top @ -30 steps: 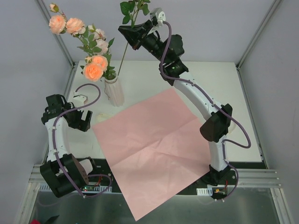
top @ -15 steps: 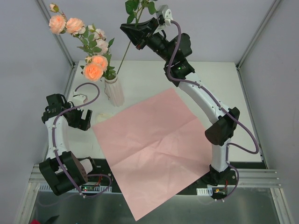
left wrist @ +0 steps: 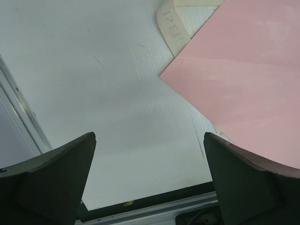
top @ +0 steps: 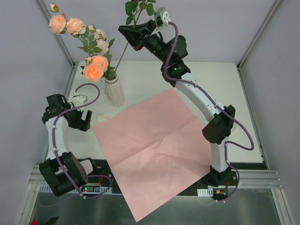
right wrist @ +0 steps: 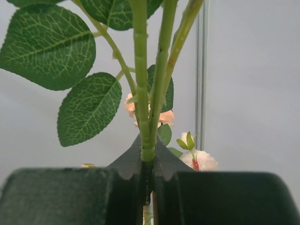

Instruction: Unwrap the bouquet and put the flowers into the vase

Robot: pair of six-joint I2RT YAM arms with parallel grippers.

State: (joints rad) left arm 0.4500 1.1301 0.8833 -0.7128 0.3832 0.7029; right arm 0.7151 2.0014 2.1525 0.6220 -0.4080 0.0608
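The white ribbed vase [top: 115, 92] stands at the back left of the table and holds several peach-pink roses [top: 95, 69]. High above the table's far edge, my right gripper [top: 133, 34] is shut on one flower's green stem [right wrist: 146, 136]. Its leaves [top: 137, 6] rise above the jaws and its thin stem [top: 121, 58] slants down toward the vase mouth. The bouquet's pale pink wrapping paper [top: 154, 140] lies unfolded and flat. My left gripper [top: 79, 120] hangs open over bare table beside the paper's left corner [left wrist: 197, 65], with nothing between its fingers.
A cream ribbon [top: 104, 116] lies by the paper's left corner, also in the left wrist view as a curled ribbon [left wrist: 171, 27]. Metal frame posts [top: 61, 37] stand at the back corners. The paper overhangs the table's near edge [top: 154, 185].
The right gripper with its stem has shifted slightly up and back to the left, and the stem's lower end has come closer to the vase. The left arm has stayed still.
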